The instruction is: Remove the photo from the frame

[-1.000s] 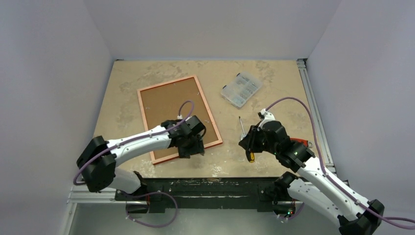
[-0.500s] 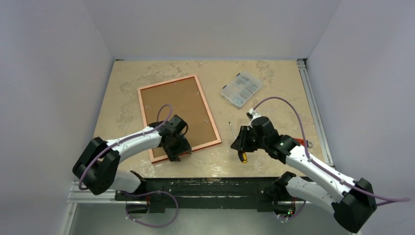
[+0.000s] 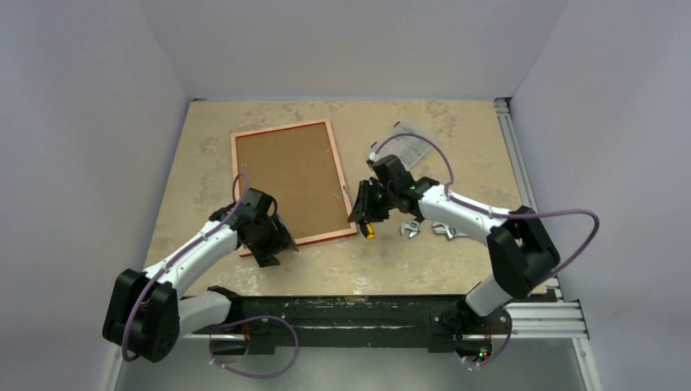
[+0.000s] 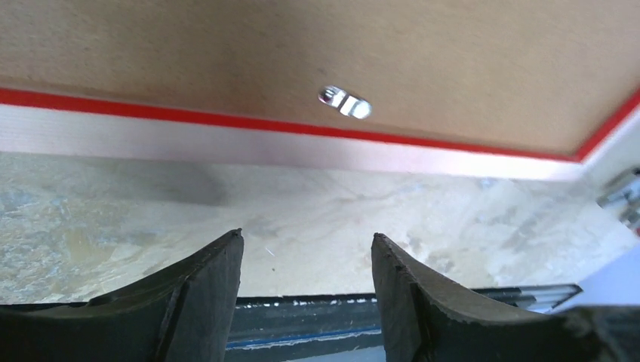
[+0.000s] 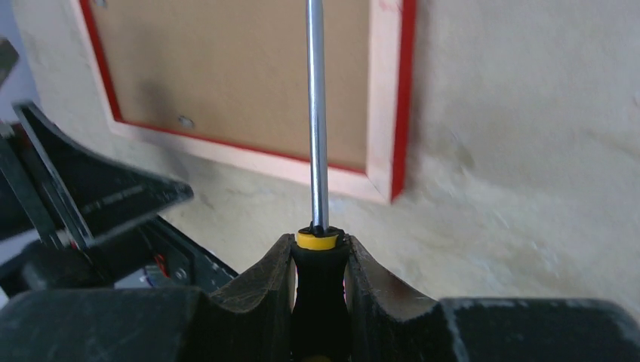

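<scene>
The sunset photo lies face down inside the thin red rectangular frame (image 3: 281,129) on the mottled beige bench (image 3: 464,122), so only the photo's brown board back (image 3: 289,179) shows, with a small metal turn clip (image 4: 345,102) pinning it near the frame's near rail. The photo has not yet come out; the job looks to be at the stage of freeing the clips. The right hand (image 5: 321,249) is clenched on a black-and-yellow-handled screwdriver (image 5: 315,113), its steel shaft aimed at the frame's near right corner. The left hand (image 4: 306,245) hovers spread and empty just off the near rail, by the left corner. The next move probably calls for the tip to reach a clip and turn it aside while the left hand steadies the frame. Behind the right arm sits a clear plastic compartment box (image 3: 420,149), its contents too small to tell. Two metal spanners (image 3: 411,230) lie nearby.
</scene>
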`<state>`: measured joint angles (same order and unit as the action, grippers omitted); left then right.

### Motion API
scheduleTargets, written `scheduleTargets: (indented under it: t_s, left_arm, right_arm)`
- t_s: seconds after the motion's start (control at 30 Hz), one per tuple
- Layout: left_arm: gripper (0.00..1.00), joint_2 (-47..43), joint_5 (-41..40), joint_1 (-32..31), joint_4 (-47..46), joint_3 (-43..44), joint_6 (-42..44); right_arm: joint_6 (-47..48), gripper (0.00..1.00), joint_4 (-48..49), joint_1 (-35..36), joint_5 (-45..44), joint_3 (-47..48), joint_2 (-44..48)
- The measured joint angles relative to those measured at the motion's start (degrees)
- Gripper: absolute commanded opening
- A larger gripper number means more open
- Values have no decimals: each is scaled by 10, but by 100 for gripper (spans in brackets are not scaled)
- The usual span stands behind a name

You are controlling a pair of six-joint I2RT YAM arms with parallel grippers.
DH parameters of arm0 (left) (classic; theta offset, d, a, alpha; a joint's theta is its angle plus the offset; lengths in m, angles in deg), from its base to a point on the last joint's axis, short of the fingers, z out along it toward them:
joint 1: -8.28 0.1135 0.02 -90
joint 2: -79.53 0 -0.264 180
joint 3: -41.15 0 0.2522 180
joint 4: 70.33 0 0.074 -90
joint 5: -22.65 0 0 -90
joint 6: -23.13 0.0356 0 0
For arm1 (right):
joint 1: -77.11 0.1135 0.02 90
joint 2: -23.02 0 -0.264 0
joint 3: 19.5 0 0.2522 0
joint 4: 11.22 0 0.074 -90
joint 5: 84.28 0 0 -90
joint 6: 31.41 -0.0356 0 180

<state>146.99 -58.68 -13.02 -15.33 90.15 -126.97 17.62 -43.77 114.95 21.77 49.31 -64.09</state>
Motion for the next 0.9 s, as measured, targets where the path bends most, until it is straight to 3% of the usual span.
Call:
scheduleTargets:
  t_s: [0.2, 0.43, 0.6, 0.9]
  left_arm:
    - [60, -61, -9, 0, 33, 33, 47]
    - [59, -9, -38, 0, 30, 103, 93]
    - [59, 50, -54, 2, 24, 117, 119]
    - [58, 73, -54, 2, 4, 112, 116]
  right_arm:
    - [-11, 0, 2, 0, 6, 145, -130]
    - [-29, 0, -41, -2, -15, 301, -277]
    - [-57, 0, -64, -12, -31, 339, -325]
    - [-94, 0, -91, -24, -58, 410, -368]
